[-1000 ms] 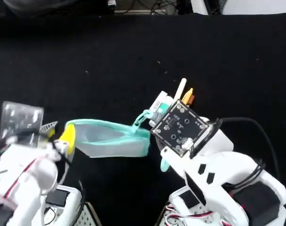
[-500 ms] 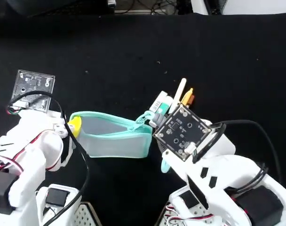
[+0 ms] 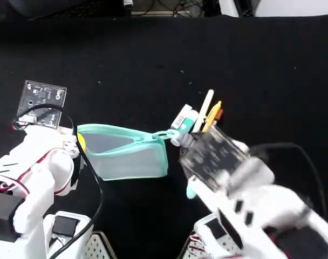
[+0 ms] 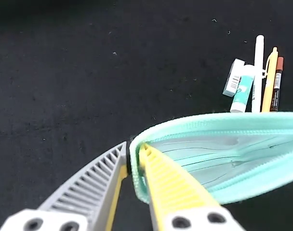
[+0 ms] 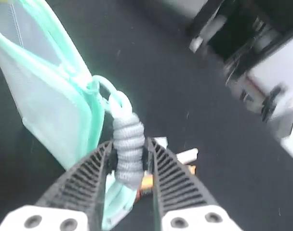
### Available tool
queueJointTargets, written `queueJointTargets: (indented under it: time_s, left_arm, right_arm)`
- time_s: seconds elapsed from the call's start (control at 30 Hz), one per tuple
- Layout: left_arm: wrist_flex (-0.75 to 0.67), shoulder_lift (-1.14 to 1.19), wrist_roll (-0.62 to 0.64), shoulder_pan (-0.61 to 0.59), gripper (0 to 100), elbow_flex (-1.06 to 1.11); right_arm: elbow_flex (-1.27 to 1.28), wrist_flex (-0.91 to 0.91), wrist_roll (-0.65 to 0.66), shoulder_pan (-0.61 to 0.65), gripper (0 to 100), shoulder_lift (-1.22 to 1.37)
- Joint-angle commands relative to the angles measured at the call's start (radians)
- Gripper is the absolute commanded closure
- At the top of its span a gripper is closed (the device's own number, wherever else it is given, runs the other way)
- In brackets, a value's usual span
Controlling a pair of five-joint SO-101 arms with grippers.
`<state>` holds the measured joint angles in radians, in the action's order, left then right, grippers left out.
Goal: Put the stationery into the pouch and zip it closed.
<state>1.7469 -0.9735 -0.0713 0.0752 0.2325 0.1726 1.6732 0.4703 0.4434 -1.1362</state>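
The mint mesh pouch [image 3: 123, 154] lies at centre-left of the high view on the black tabletop [image 3: 153, 65], its mouth gaping open. The left gripper [image 4: 135, 147] is clamped on the pouch's rim at the closed end, one finger inside and one outside. The right gripper [image 5: 128, 147] is clenched on the grey cord zipper pull [image 5: 128, 127] at the opposite end, so the pouch is stretched between the two arms. The stationery sits just beyond that end, right of centre in the high view, all of it outside the pouch: a white eraser [image 4: 232, 84], a teal glue stick [image 4: 241, 94], a white pen [image 4: 258, 72], a yellow pen [image 4: 269, 79] and a brown pen [image 4: 277, 82], lying side by side. The pouch looks light, soft and floppy; it will likely sag shut unless its rim is kept taut, and the rim and pull are the sound places to hold. The pens look stiff, slim and apt to roll, so a pinch at mid-barrel seems best.
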Motion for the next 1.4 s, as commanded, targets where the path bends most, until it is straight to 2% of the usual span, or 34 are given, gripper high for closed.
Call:
queueJointTargets:
  time_s: [0.0, 0.17, 0.27, 0.37, 0.53, 0.77, 0.93, 1.0, 1.13, 1.37]
  left_arm:
    - [0.011, 0.015, -0.014, -0.015, 96, -0.030]
    - [0.011, -0.008, -0.014, -0.033, 96, -0.114]
    - [0.011, -0.058, -0.023, -0.114, 96, -0.117]
    - [0.011, -0.101, -0.084, -0.197, 96, -0.110]
    - [-0.003, -0.140, -0.112, -0.223, 96, -0.018]
    - [-0.126, -0.166, -0.112, -0.223, 96, 0.205]
    - [-0.193, -0.167, -0.107, -0.223, 96, 0.295]
    - [-0.212, -0.167, -0.106, -0.223, 96, 0.306]
    - [-0.207, -0.167, -0.103, -0.223, 96, 0.306]
    - [-0.210, -0.167, -0.107, -0.223, 95, 0.308]
  right_arm:
    - [-0.015, -0.023, -0.028, -0.015, 98.6, -0.019]
    - [0.021, -0.018, -0.023, -0.015, 98.6, -0.025]
    - [0.035, -0.018, -0.023, -0.015, 98.6, -0.025]
    - [0.035, -0.025, -0.023, -0.015, 98.6, -0.022]
    - [0.036, -0.028, -0.029, -0.009, 98.6, -0.016]
    - [0.036, 0.003, -0.023, -0.006, 98.6, -0.016]
    - [0.039, 0.072, -0.021, 0.137, 96.9, -0.012]
    - [0.059, 0.089, -0.026, 0.184, 89.7, 0.012]
    - [0.117, 0.087, -0.028, 0.199, 74.7, 0.061]
    - [0.076, 0.087, -0.034, 0.348, 75.8, 0.131]
